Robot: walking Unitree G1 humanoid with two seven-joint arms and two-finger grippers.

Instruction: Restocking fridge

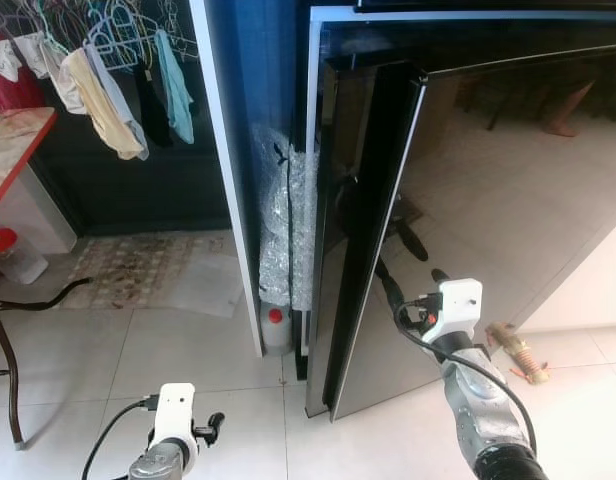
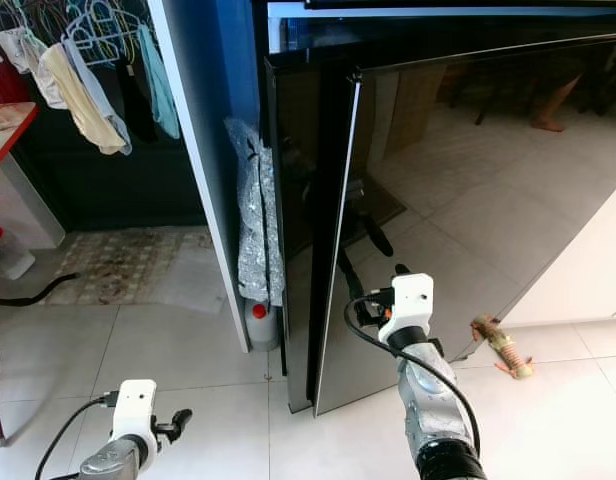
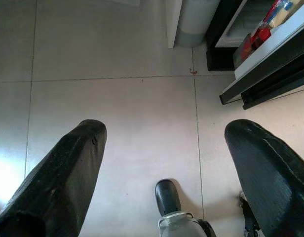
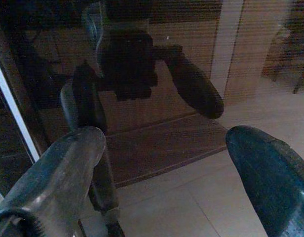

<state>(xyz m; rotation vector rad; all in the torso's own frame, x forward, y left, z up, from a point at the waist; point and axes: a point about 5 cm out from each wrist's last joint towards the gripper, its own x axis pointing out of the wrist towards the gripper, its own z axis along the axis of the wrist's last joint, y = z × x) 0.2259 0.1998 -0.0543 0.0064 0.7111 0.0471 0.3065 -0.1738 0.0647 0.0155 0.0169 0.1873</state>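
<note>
- Pale floor tiles [image 1: 108, 360] run through the room; a patterned mat [image 1: 138, 265] lies at the foot of a dark wall, and clothes on hangers [image 1: 108, 70] hang above it at upper left.
- A red-edged table [image 1: 13, 140] stands at the far left, with a red-lidded clear jar [image 1: 10, 255] on the floor beside it.
- The fridge [image 1: 488, 180] stands upright on the right of the scene, tall, black and glossy. Its door [image 1: 508, 200] is ajar by a narrow gap along the left edge, and its mirror-like front reflects the tiled floor and the robot's own arm.
- A roll of bubble wrap [image 1: 278, 220] leans in the gap between a blue partition [image 1: 238, 120] and the fridge, with a red-capped white bottle [image 1: 276, 325] at its foot.
- In the left wrist view, red and yellow packages [image 3: 263, 24] sit on a white shelf [image 3: 270, 54] behind the opened door; what they are is too blurred to tell.
- A small toy-like object [image 1: 518, 352] lies on the tiles just right of the fridge.
- The right gripper [image 4: 164, 163] is raised close to the door's glossy face, its two fingers spread wide, holding nothing.
- The left gripper [image 3: 164, 168] hangs low over the bare tiles, left of the fridge, fingers wide apart and empty.
</note>
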